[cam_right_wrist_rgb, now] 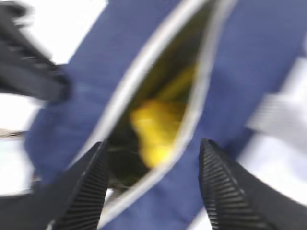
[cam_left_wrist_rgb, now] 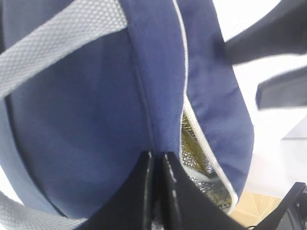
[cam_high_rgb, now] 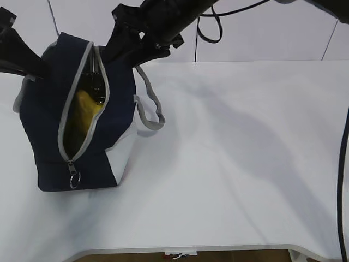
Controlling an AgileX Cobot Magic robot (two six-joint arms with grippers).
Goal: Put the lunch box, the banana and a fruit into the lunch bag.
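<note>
The boxy navy-blue fabric lunch bag (cam_high_rgb: 82, 120) stands at the left of the exterior frame on the white worktop (cam_high_rgb: 234, 164), its grey zipper parted into a long slit with the ring pull (cam_high_rgb: 74, 177) hanging at the lower end. Yellow fruit (cam_high_rgb: 87, 109) shows inside the slit; whether it is the banana, the pear-shaped fruit or both cannot be told, and the lunch box is not visible in any view.

The left hand (cam_left_wrist_rgb: 157, 160) is pinched narrow on a fold of the bag's fabric, holding the mouth up. The right hand (cam_right_wrist_rgb: 153, 153) hovers beside the opening with its jaws spread wide and nothing between them.

Risks, as a judgement: if the left hand lets go early, the bag could slump and close over the contents, or tip over. The right hand, pulling away, might snag the grey handle (cam_high_rgb: 150, 106) near it.

The right wrist view looks straight into the slit at the yellow mass (cam_right_wrist_rgb: 153, 132), though blurred. The left wrist view shows the silver lining (cam_left_wrist_rgb: 201, 172) and the pinch on the cloth. Only the exterior view shows the bag's stance.
</note>
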